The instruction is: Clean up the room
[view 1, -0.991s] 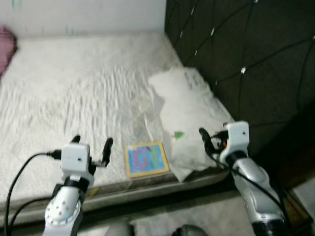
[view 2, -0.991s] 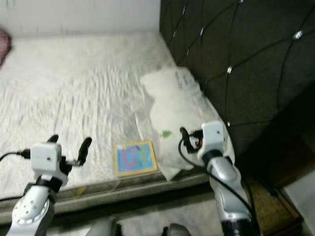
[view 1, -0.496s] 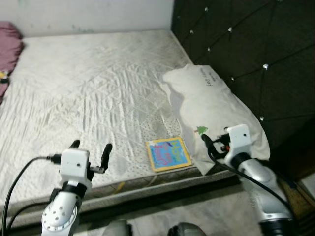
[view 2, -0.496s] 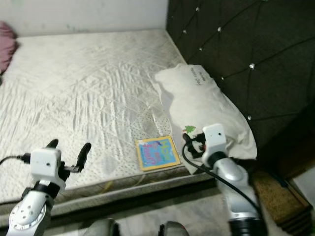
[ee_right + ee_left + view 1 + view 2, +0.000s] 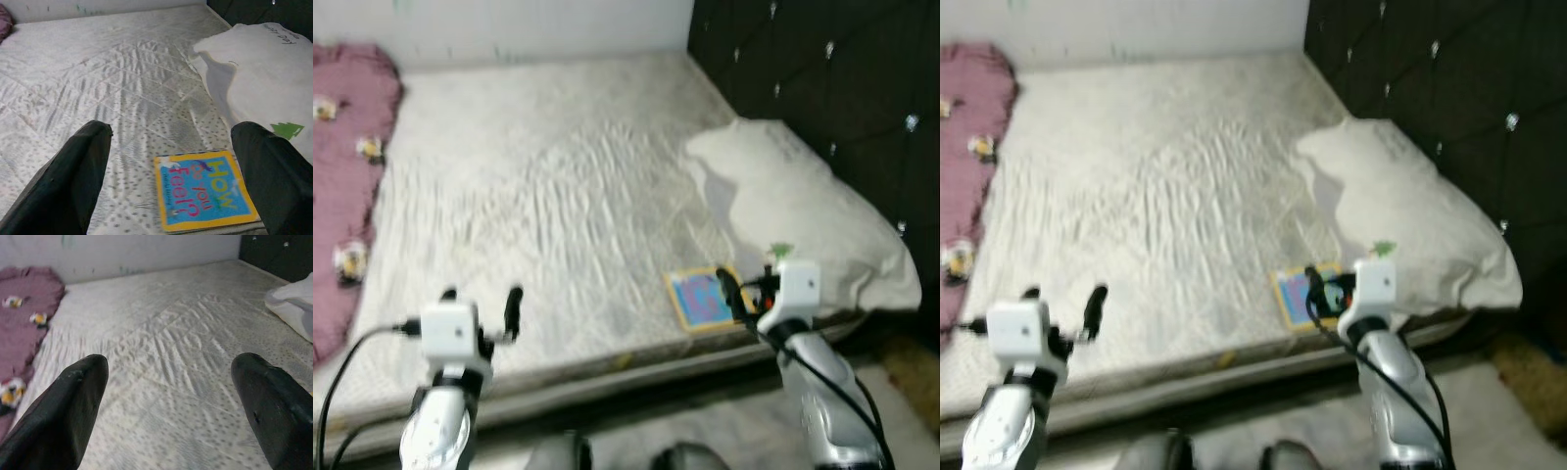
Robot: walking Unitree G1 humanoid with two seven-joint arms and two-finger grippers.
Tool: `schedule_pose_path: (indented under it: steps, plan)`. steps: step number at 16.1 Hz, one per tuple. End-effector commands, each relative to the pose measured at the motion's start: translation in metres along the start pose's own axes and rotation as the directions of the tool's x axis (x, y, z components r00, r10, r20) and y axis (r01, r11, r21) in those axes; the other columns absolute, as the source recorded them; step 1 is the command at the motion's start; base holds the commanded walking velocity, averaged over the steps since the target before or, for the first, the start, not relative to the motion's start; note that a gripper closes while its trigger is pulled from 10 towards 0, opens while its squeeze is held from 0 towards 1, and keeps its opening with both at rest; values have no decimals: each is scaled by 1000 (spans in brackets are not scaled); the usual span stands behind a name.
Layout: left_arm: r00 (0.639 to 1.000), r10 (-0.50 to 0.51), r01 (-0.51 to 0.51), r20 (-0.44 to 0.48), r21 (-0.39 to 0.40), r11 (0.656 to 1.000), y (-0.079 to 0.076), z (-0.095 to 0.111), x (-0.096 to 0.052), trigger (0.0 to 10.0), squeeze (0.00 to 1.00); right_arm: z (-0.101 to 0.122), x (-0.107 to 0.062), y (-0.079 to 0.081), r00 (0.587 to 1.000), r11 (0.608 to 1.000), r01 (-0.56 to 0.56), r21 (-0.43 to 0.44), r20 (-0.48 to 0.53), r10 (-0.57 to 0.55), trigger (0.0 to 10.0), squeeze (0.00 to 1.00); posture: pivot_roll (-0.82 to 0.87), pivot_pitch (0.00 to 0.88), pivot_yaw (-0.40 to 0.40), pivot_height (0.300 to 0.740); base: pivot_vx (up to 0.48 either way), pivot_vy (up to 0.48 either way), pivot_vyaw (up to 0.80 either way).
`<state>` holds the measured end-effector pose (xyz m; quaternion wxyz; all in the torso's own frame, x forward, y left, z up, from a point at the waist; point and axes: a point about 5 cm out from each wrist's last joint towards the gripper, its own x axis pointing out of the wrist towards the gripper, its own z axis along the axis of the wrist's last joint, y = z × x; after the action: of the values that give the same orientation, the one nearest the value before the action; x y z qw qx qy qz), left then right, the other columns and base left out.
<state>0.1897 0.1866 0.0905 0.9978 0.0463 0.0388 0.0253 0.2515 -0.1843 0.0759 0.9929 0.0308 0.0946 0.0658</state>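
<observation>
Since the earlier frames the head camera had swung left: a maroon blanket (image 5: pixel 347 186) came into view along the left side of the bed (image 5: pixel 558 166), and the book (image 5: pixel 702 299) and pillow (image 5: pixel 803 220) shifted rightward in the picture. I judged this as camera motion, not object motion.

The right gripper (image 5: pixel 171 171) hovered above the near edge of the bed, jaws spread wide and holding nothing, with the book lying flat just ahead between its fingers. The book rested at the mattress edge, just beside the pillow's near corner. The left gripper (image 5: pixel 171 406) hung over bare mattress well apart from the book, jaws likewise spread and empty.

Risk assessment, in my judgement:
- The book lay flat on soft bedding; descending fingers could press it into the mattress without getting under an edge.
- A sideways nudge could slide it off the near edge to the floor.
- The pillow corner could foul the outer finger.
</observation>
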Motion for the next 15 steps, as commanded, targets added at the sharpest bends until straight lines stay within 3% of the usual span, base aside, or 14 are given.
schedule_pose_path:
  steps: [1, 5, 15]
  plan:
    - [1000, 5, -5, -1, 21, 1000, 4, -1, 1, 10000, 0, 8, 4, 2, 999, 1000, -4, -6, 32, 4, 10000, 0, -18, 68, -14, 740, 0, 480, 0]
    - [998, 66, -66, -8, 12, 998, 15, 0, 3, 10000, 0, 9, 6, 4, 999, 1000, 6, 6, 33, -6, 10000, 0, -20, 66, -16, 740, 0, 480, 0]
    - [997, 82, -82, 10, -3, 997, 11, 2, 10, 10000, 0, 13, 16, 5, 999, 1000, -5, -23, 43, 6, 10000, 0, -17, 74, -31, 740, 0, 480, 0]
